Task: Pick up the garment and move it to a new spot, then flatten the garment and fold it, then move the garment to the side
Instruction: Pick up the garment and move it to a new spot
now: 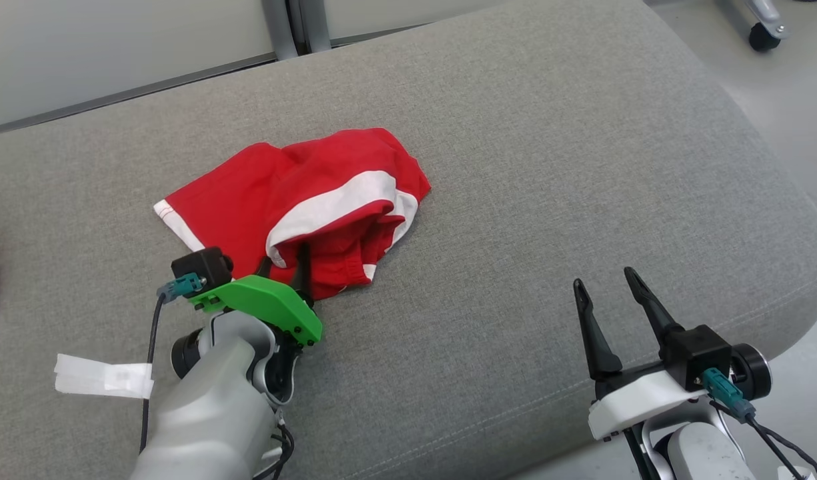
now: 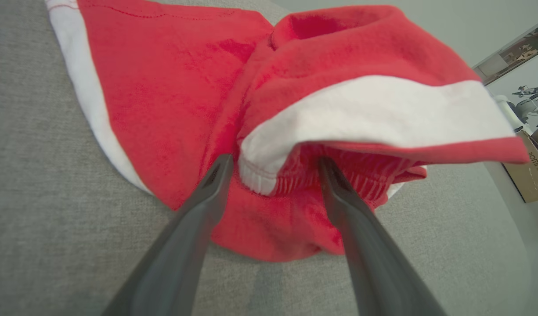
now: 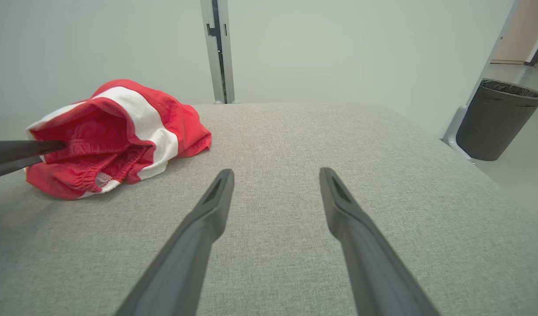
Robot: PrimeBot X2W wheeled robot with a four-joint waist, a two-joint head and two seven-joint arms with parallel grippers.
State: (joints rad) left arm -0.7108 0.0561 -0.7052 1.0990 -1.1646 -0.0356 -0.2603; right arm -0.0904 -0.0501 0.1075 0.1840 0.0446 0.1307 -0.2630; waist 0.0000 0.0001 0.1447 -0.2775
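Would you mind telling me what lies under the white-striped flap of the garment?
Under the flap, a gathered red waistband shows, with the open left gripper at the opening. Anything deeper inside is covered by the flap.

not much to read here tbh. the only real print is on a cardboard box (image 2: 531, 177) past the right edge of the grey cushion (image 2: 40, 197), seen in the left wrist view. dark letters run along its side, something like "notm", but i can't swear to the last ones. the tiny characters after them are too small to make out. the white tape strip (image 1: 103, 377) on the left arm's cable shows no writing i can read. the garment (image 3: 119, 131) has a small pale patch by its elastic waistband, can't tell if it's a label.
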